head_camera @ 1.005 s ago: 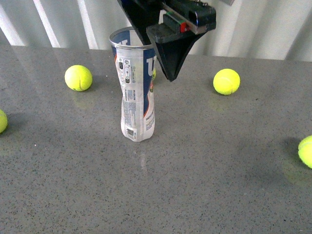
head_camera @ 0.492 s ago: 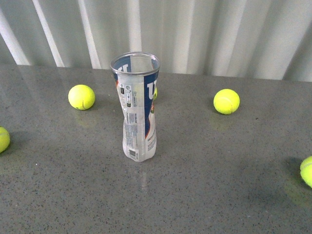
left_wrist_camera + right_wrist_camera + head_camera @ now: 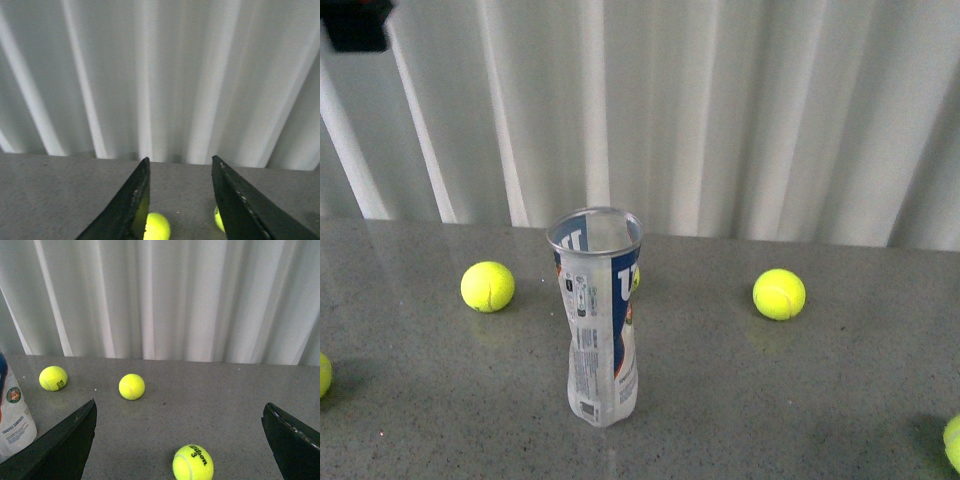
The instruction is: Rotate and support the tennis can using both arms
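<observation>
Right gripper [image 3: 177, 440]: jaws spread wide, empty. Left gripper [image 3: 180, 200]: jaws parted, empty. I see the can [image 3: 598, 318] upright on the table [image 3: 800, 400], untouched; its edge [image 3: 14, 415] sits just beside 1 right finger, so I judge that arm nearer.

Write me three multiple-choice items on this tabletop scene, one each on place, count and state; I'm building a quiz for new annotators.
1. Where does the clear, dented plastic tennis can stand?
A. On the grey table
B. In a claw
C. On the floor

2. How many yellow-green tennis balls appear in the right wrist view?
A. One
B. Three
C. Five

3. The can is:
A. Lying flat
B. Upright, top open
C. Capped

Answers: 1 A, nothing grips it; 2 B, three rest on the table; 3 B, its metal rim faces up.
</observation>
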Robot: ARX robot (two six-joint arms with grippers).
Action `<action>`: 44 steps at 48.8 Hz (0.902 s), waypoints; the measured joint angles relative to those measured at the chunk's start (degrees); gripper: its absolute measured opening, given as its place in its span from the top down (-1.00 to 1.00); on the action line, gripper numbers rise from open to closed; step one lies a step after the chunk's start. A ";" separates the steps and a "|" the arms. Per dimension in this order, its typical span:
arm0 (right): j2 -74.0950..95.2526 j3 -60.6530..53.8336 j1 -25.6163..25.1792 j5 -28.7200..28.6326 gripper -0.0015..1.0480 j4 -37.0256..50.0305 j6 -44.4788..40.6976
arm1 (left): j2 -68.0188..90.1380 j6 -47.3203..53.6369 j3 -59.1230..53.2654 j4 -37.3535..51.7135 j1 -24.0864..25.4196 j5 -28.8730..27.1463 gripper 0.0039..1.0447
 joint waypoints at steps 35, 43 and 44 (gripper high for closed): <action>0.00 0.00 -0.02 -0.02 -0.86 0.00 0.00 | -24.41 0.20 -32.81 6.16 9.20 10.80 0.94; 0.00 0.00 -0.02 -0.02 -0.86 0.00 0.00 | -29.57 0.17 -35.85 3.89 11.17 11.13 0.94; 0.00 0.00 0.00 -0.04 -0.86 0.00 0.00 | -30.64 0.17 -36.35 3.34 11.17 11.28 0.94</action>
